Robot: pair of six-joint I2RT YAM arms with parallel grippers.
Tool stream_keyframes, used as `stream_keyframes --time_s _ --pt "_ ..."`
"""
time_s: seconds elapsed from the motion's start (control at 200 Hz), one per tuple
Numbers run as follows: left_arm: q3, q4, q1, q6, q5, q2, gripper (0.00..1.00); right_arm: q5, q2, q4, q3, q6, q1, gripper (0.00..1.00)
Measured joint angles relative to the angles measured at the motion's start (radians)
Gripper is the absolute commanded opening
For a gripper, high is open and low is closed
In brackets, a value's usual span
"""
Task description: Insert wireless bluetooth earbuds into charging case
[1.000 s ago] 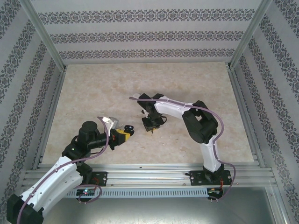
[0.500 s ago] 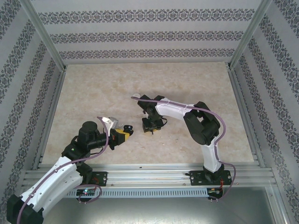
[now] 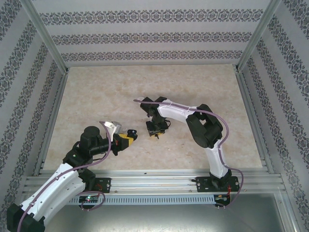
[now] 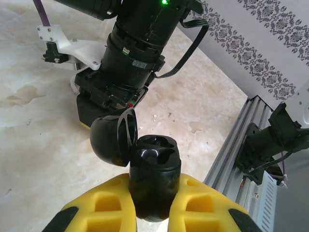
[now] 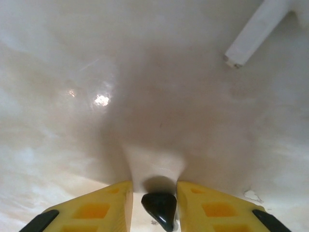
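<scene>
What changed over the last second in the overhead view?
The right arm swung slightly left, and the right gripper turned slightly in place. Nothing was visibly taken or released. The left gripper stayed in place, shut on the open black charging case.

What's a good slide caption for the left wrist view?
Left gripper clamps the black charging case, its lid hinged open, above the marbled table.

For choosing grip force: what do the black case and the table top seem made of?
The black case: likely hard glossy plastic, by its sharp highlights. The table top: smooth, faintly shiny, marble-veined; stone or printed laminate, unclear.
</scene>
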Motion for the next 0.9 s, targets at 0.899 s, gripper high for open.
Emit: stream_keyframes --time_s 0.899 --pt "-0.064 0.085 0.000 -0.031 0.003 -0.005 0.00 0.051 -0.010 -0.037 -0.006 -0.026 0.020 0.14"
